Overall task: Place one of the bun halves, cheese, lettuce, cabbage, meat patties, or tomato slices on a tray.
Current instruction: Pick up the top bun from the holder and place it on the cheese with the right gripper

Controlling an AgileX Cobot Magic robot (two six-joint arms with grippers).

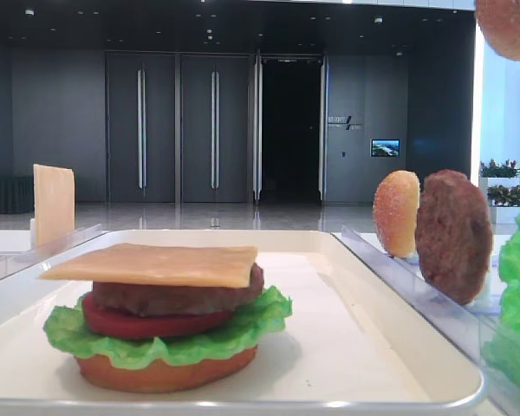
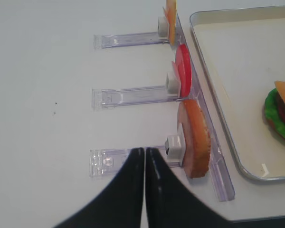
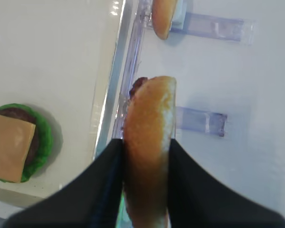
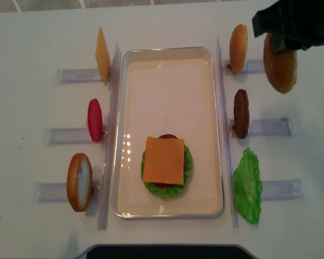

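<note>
The right gripper (image 3: pixel 146 190) is clamped on a domed bun half (image 3: pixel 149 142), one black finger (image 3: pixel 104 185) pressed to each face, so the bun stands on edge between them. In the overhead view this held bun (image 4: pixel 281 65) hangs off the tray's (image 4: pixel 170 211) right side, out past the right-hand rack, near the tray's far right corner. A second bun top (image 4: pixel 238 48) stands upright in the rack slot just right of that same corner. Further along the tray's right side a meat patty (image 4: pixel 241 113) stands on edge, and a lettuce leaf (image 4: pixel 247 186) lies by the tray's near right corner.

On the tray, toward its near end, sits a stack: flat bottom bun (image 1: pixel 165 373), lettuce, tomato, patty, and a cheese slice (image 4: pixel 163 159) on top.

The left gripper (image 2: pixel 145 156) has its fingers pressed together, holding nothing, and hovers over the table left of the tray. Along the tray's left side the clear rack (image 2: pixel 133 97) holds a bun piece (image 2: pixel 194 137), a tomato slice (image 2: pixel 183 76) and an upright cheese slice (image 4: pixel 102 55)
</note>
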